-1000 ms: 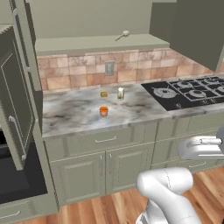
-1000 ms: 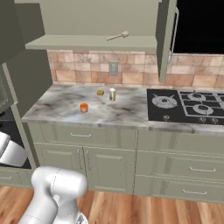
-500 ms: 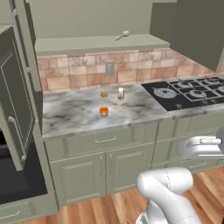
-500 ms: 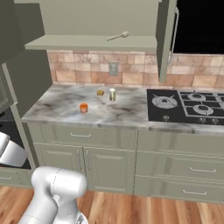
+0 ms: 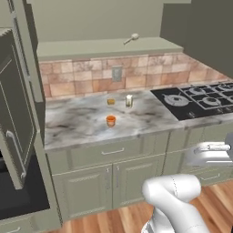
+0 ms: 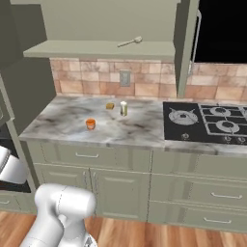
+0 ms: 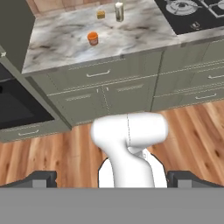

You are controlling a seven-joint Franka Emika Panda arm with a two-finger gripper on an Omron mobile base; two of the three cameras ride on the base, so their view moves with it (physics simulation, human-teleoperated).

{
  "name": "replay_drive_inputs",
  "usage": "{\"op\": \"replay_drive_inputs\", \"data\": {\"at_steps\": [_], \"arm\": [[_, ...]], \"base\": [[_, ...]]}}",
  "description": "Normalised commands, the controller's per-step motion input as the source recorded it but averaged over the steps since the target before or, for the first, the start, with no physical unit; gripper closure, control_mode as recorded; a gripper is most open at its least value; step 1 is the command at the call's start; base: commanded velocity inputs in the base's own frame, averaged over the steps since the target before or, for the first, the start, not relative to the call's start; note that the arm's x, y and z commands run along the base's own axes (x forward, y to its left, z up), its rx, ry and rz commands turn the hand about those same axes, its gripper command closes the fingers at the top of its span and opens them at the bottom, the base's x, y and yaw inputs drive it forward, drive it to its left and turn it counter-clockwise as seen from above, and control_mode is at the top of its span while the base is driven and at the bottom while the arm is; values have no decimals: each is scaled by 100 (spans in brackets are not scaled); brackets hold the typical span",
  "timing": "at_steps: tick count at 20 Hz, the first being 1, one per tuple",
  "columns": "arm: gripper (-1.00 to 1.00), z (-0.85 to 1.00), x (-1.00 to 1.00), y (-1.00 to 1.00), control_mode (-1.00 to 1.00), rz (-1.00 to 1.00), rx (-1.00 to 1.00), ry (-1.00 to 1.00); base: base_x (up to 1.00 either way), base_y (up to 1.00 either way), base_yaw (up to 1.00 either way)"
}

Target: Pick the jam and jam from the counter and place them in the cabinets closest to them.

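Gripper (image 7: 112, 181): fingers spread wide, holding nothing.
Orange jam jar (image 7: 92, 38): upright on the counter (image 7: 61, 43), toward twelve o'clock, well apart.
Second jar (image 7: 101, 14): farther, one o'clock of the first.

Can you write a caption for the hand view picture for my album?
Robot's open gripper hangs high over wood floor, far from orange-lidded jam jar on the marbled counter.
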Motion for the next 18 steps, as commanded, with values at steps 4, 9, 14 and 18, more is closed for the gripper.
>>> {"op": "replay_drive_inputs", "data": {"at_steps": [4,9,14,18], "arm": [[-100,0,0,0,100,0,0,0],[-100,0,0,0,100,0,0,0],[-100,0,0,0,100,0,0,0],[-100,0,0,0,100,0,0,0]], "base": [[50,-12,2],[46,-14,3],[41,-16,4],[39,-19,2]]}}
